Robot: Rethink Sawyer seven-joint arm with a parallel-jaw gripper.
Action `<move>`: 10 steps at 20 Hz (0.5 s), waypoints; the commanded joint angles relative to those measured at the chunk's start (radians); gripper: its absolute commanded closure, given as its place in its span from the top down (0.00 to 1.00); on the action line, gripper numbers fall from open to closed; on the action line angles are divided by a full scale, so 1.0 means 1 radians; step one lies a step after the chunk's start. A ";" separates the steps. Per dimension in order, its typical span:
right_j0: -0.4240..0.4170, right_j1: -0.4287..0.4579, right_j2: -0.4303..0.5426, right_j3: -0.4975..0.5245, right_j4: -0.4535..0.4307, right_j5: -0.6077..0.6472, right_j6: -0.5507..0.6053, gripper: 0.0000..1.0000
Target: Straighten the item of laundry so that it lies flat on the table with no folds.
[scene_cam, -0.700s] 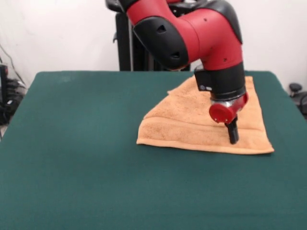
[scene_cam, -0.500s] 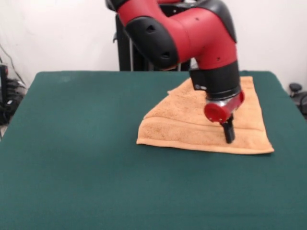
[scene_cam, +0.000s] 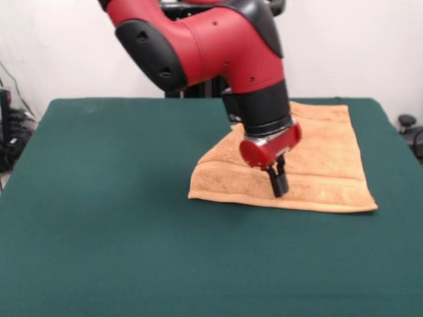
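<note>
Gripper (scene_cam: 279, 187) closed, empty, tips at towel (scene_cam: 324, 158) front band.
Shifted left along hem since 0.5 s ago; left fold on table (scene_cam: 99, 198) still unflattened.

The rectangular terry towel (scene_cam: 317, 165) is plain orange-tan, with a woven band in the same shade near its front edge. The felt-covered surface (scene_cam: 112, 218) is dark green. The arm is red and black, its gripper (scene_cam: 279, 183) black.

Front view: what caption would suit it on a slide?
Red arm's gripper poised over a partly folded orange towel on a green table.
</note>
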 commanded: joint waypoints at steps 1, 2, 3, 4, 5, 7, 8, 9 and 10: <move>0.019 0.011 0.095 0.076 0.028 0.085 -0.113 0.00; 0.019 0.011 0.095 0.079 0.028 0.077 -0.103 0.00; 0.020 0.014 0.096 0.080 0.029 0.075 -0.099 0.00; 0.020 0.013 0.098 0.081 0.030 0.073 -0.095 0.00; 0.021 0.013 0.100 0.083 0.032 0.072 -0.091 0.00; 0.020 0.010 0.105 0.090 0.035 0.069 -0.086 0.00; 0.019 0.007 0.108 0.094 0.037 0.067 -0.083 0.00; 0.019 0.005 0.111 0.097 0.038 0.063 -0.078 0.00; 0.018 0.002 0.118 0.104 0.040 0.055 -0.072 0.00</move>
